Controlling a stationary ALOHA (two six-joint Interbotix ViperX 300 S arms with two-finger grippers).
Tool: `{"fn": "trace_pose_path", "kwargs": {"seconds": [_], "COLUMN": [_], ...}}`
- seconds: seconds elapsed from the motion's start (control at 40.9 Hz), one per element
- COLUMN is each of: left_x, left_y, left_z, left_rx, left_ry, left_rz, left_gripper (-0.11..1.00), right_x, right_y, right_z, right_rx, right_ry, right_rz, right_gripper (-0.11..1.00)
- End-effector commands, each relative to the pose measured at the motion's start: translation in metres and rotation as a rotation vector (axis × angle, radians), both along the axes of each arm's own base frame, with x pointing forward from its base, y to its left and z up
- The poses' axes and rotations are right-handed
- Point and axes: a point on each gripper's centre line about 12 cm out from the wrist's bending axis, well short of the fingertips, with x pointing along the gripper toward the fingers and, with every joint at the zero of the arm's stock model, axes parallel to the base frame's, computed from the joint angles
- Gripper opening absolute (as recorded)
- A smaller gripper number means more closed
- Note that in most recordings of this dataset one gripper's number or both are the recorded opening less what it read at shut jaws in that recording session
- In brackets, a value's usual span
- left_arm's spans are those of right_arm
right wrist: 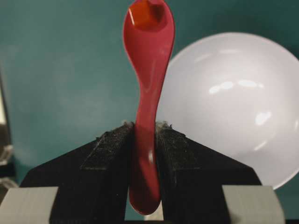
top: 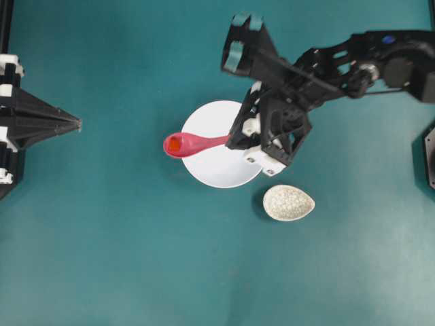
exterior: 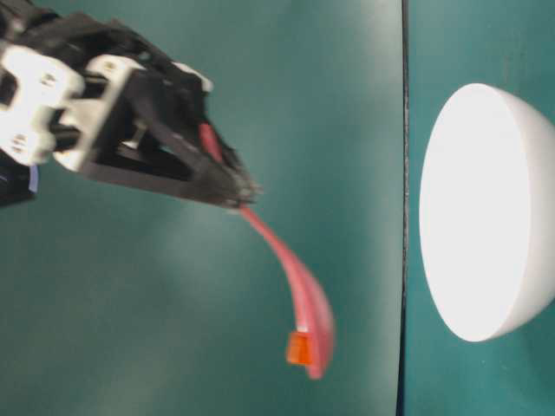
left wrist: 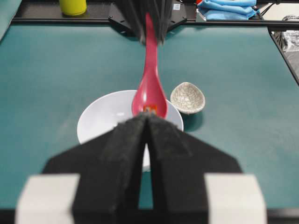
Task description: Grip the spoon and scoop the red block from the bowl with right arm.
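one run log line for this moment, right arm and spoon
right gripper: jaws shut on glossy pink-red soup spoon | tiny orange-red cube: in scoop | scoop: beyond rim of large white bowl | left gripper: shut, idle

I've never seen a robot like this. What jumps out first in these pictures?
The glossy pink-red spoon, pinched by its handle in the right gripper, carries the tiny red block in its scoop, out past the left rim of the white bowl in the overhead view. A small speckled dish sits beside the bowl, and the left gripper rests shut, facing it all.
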Motion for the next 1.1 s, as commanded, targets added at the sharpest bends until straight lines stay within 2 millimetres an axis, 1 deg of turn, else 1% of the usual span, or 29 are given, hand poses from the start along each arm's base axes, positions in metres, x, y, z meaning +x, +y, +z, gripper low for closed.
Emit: {"fn": "trace_pose_path", "kwargs": {"seconds": [0.0, 0.098, 0.366, 0.562, 0.684, 0.88, 1.075], "left_x": [0.002, 0.002, -0.001, -0.005, -0.007, -0.010, -0.010], "left_y": [0.000, 0.000, -0.003, -0.006, -0.008, -0.010, -0.011], "left_z": [0.013, 0.012, 0.013, 0.015, 0.019, 0.023, 0.022], "left_rx": [0.002, 0.002, -0.009, -0.011, -0.011, -0.012, -0.012], "left_ry": [-0.031, -0.029, -0.021, -0.012, -0.024, -0.035, -0.030], "left_rz": [0.000, 0.000, -0.015, -0.032, -0.042, -0.054, -0.058], "left_gripper": [0.00, 0.00, 0.00, 0.00, 0.00, 0.00, 0.00], "right_x": [-0.011, -0.022, -0.057, -0.074, -0.080, -0.079, -0.078], "right_y": [0.000, 0.000, -0.002, -0.003, -0.002, -0.003, -0.003], "right_z": [0.030, 0.041, 0.058, 0.069, 0.072, 0.072, 0.074], "right_rx": [-0.004, -0.015, -0.049, -0.057, -0.056, -0.057, -0.057], "right_ry": [-0.091, -0.140, -0.297, -0.372, -0.386, -0.390, -0.406], "right_rz": [-0.013, -0.024, -0.084, -0.111, -0.113, -0.116, -0.124], "right_gripper": [0.22, 0.22, 0.22, 0.22, 0.22, 0.22, 0.22]}}
